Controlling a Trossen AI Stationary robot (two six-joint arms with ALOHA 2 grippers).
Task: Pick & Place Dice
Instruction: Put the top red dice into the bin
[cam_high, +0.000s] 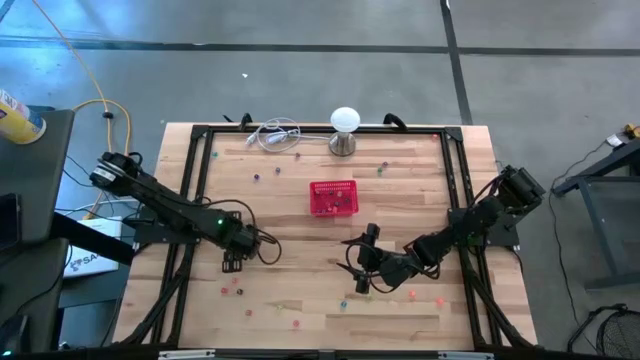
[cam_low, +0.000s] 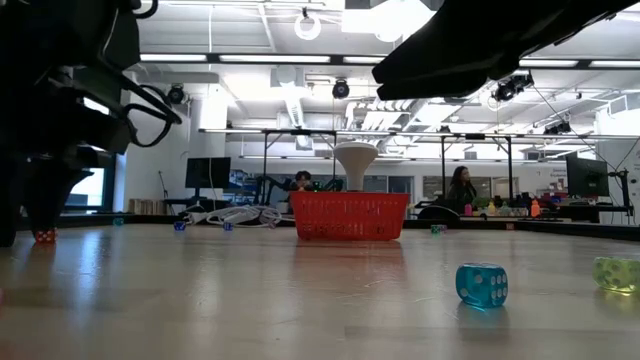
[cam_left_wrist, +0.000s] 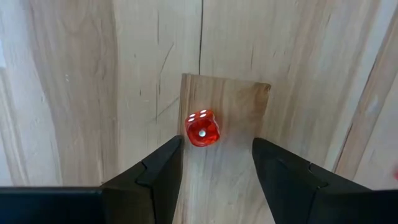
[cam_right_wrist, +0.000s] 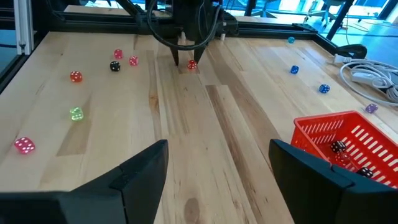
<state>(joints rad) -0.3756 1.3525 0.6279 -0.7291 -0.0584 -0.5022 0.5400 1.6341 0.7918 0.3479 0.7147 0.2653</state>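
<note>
Red die, translucent, white pips. Red mesh basket (dark dice inside). Pale wood-grain surface. Black left claw. Blue die, white pips. Green die. Pink die.

Matt wooden table, glossy translucent red die (plastic-looking)

The high view looks straight down on the whole tabletop, the red basket near its middle. The low view sits at surface level, facing the basket and the room behind. The left wrist view hangs close over a red die — the same die the right wrist view sees far off, looking across the boards with the basket beside it.
</note>
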